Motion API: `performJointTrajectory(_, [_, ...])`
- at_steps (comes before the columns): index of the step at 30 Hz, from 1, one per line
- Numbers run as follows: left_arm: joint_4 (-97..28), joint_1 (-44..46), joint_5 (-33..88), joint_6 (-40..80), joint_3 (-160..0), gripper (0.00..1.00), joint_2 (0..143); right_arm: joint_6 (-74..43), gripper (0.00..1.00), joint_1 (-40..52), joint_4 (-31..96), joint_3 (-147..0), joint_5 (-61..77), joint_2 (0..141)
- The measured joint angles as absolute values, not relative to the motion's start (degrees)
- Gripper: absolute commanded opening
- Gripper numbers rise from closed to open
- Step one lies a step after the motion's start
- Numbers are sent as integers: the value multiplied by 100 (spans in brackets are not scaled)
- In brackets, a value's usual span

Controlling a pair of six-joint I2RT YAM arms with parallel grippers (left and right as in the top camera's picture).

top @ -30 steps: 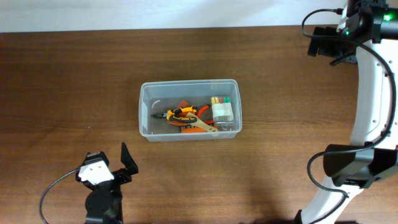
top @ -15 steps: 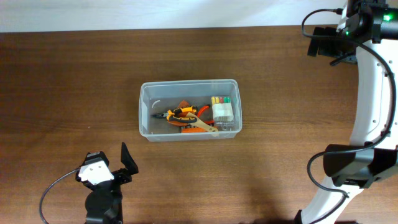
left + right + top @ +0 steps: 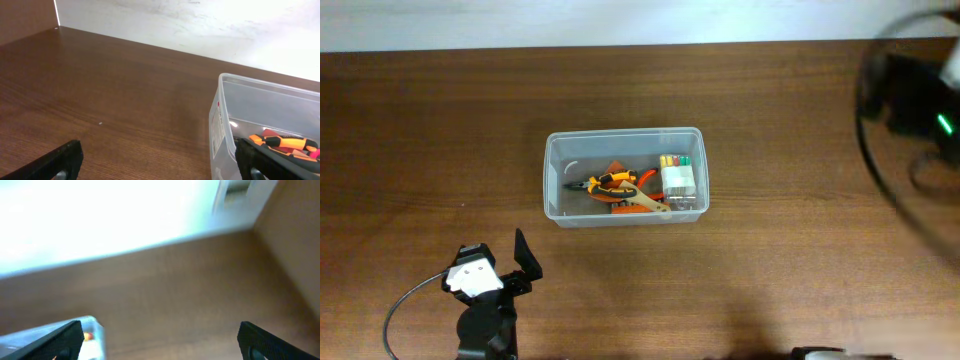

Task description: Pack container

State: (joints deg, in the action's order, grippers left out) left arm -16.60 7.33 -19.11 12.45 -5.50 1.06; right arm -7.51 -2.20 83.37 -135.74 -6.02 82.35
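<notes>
The container [image 3: 552,160] is a large clear tub in the middle of the table. It holds orange-and-black pliers [image 3: 605,182], a tan-handled tool [image 3: 642,206] and a small clear box of coloured bits [image 3: 677,178]. My left gripper [image 3: 502,262] is open and empty, near the table's front left, apart from the tub. In the left wrist view the gripper [image 3: 162,167] is open, with the tub's wall [image 3: 220,125] at the right. My right arm [image 3: 918,110] is a motion-blurred shape at the far right. In the right wrist view that gripper [image 3: 161,342] is open and empty, with the tub's corner [image 3: 95,330] at lower left.
Brown wooden table [image 3: 440,130] with a pale wall along its far edge [image 3: 620,20]. A cable [image 3: 405,305] loops beside the left arm's base.
The right arm has swung from its still pose at the far right corner and is now blurred, higher and larger in view. The left arm and the tub have not moved.
</notes>
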Motion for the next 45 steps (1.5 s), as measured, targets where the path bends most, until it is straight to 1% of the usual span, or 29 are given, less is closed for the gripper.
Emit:
performJointTrajectory(4, [-1662, 733, -1911, 1245, -550, 99, 106, -749, 99, 117, 8342, -13590, -598, 7037])
performJointTrajectory(6, [-1660, 733, -1911, 1245, -550, 99, 106, -749, 99, 209, 8335, -13535, -600, 6674])
performJointTrajectory(10, [-1660, 733, -1911, 1245, -550, 99, 106, -751, 99, 285, 8228, -12873, -602, 5675])
performJointTrajectory(15, [-1658, 733, -1909, 1245, -550, 99, 106, -751, 99, 285, 7397, -11155, -602, 4313])
performJointTrajectory(21, [-1660, 733, -1911, 1245, -550, 99, 106, -749, 99, 285, 5714, -8449, -602, 2884])
performJointTrajectory(27, [-1658, 733, -1909, 1245, -550, 99, 106, -753, 99, 296, 4150, -5723, -600, 1809])
performJointTrajectory(32, [-1660, 733, -1909, 1245, -550, 99, 106, -755, 99, 301, 2998, -3778, -596, 1142])
performJointTrajectory(38, [-1662, 733, -1911, 1245, -550, 99, 106, -760, 99, 305, 1815, -2110, -530, 696])
performJointTrajectory(41, [-1662, 733, -1909, 1245, -550, 99, 106, -755, 99, 305, 1463, -1627, -508, 530])
performJointTrajectory(45, [-1662, 733, -1911, 1245, -550, 99, 106, -755, 99, 305, 1319, -1238, -506, 342])
